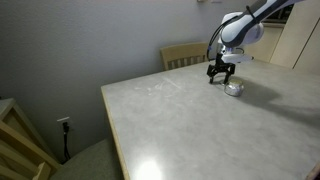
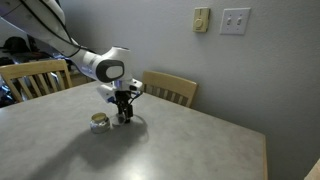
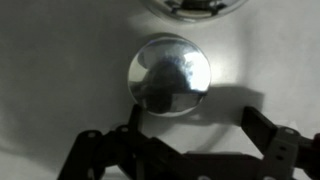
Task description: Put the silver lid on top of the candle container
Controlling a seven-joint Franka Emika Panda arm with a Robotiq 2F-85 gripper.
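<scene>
The silver lid (image 3: 170, 75) was found flat on the worktop (image 3: 60, 60) beside the candle container (image 3: 195, 6), under fingers (image 3: 262, 135) held wide open and empty; lowering to grasp it was judged due.

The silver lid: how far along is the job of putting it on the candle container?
Done: nothing yet. The silver lid lies flat on the table, apart from the candle container, which looks uncovered. In hand: the gripper hangs open just over the lid, and in the wrist view the lid sits ahead of its fingers, not gripped. Left: close on the lid, lift it, carry it to the container and set it on top.
</scene>
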